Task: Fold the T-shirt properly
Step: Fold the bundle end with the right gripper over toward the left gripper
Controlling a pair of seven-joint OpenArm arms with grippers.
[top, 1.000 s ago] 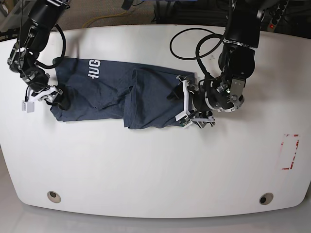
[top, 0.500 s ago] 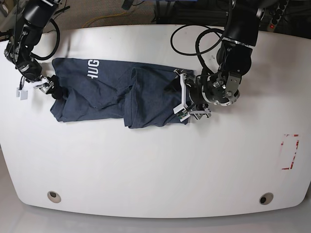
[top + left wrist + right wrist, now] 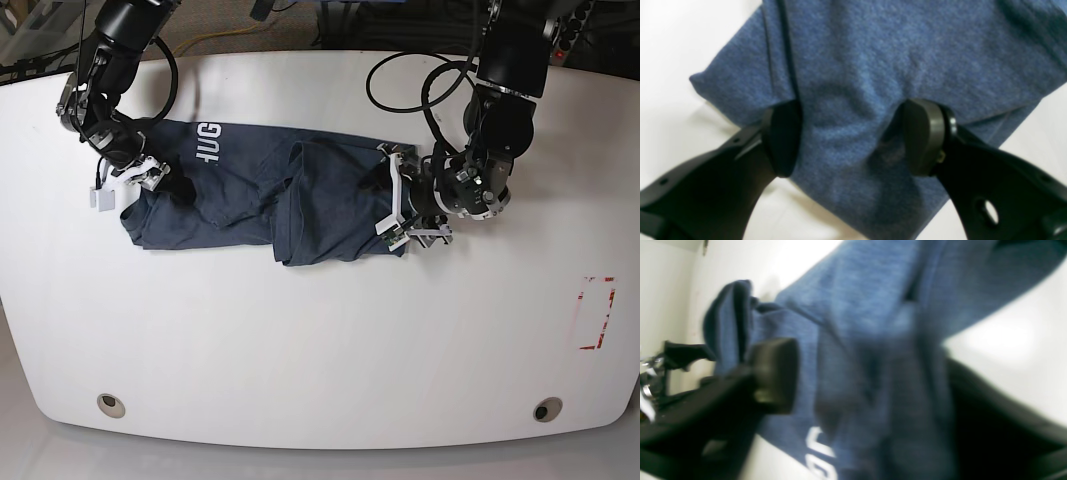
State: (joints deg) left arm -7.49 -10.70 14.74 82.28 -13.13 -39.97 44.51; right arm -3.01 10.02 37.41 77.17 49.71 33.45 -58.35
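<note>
T-shirt (image 3: pixel 270 200): I see it lying partly folded, in a long band across the far half of the white table (image 3: pixel 320 340), white lettering near its left end.
Feel: I judge it light, soft and limp; the heathered knit bunches readily and should not slip much on rubbery pads.
Left gripper (image 3: pixel 850 136): pads stand fairly wide with a thick fold of cloth gathered between them; I read that as a grip on the shirt's edge.
Right gripper (image 3: pixel 130 180): at the lettered end; in the blurred wrist view cloth lies between its fingers, and I cannot tell if it grips.
Where to hold: I would take doubled edges and corners, never one loose layer.
</note>
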